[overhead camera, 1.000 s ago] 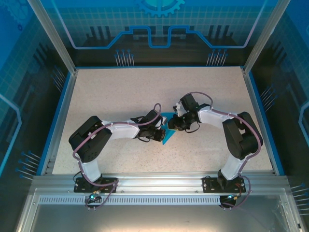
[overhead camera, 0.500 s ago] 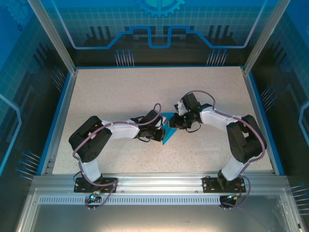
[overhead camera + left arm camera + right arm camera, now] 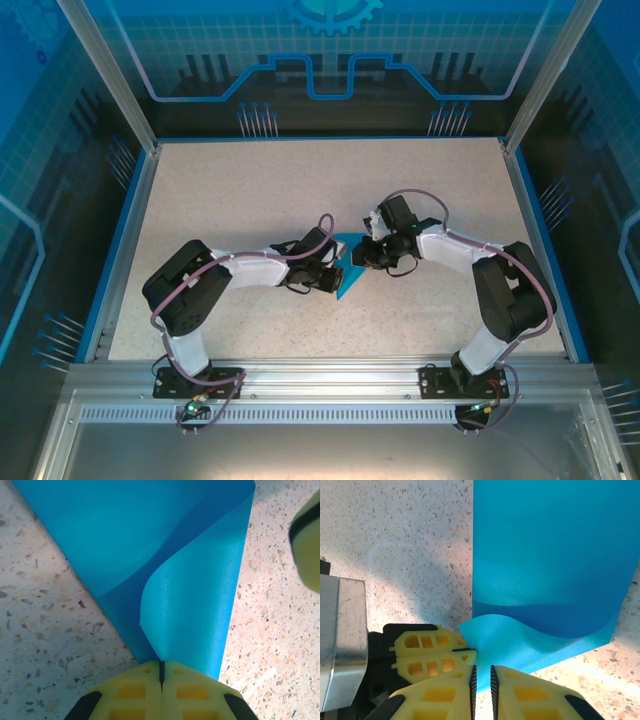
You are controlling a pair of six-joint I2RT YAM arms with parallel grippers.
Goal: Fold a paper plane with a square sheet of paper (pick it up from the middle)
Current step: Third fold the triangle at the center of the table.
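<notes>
The paper (image 3: 347, 279) lies part-folded on the desk (image 3: 230, 190), the left claw (image 3: 161, 666) pinching its pointed end, the right claw (image 3: 481, 672) part open and empty above a raised flap. I'd lay that flap edge-to-edge, then press the crease flat.

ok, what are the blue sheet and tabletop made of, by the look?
Sheet: thin matte paper, seemingly; it curls softly and holds a crease. Tabletop: speckled stone-look surface, maybe laminate; smooth, low sheen.
</notes>
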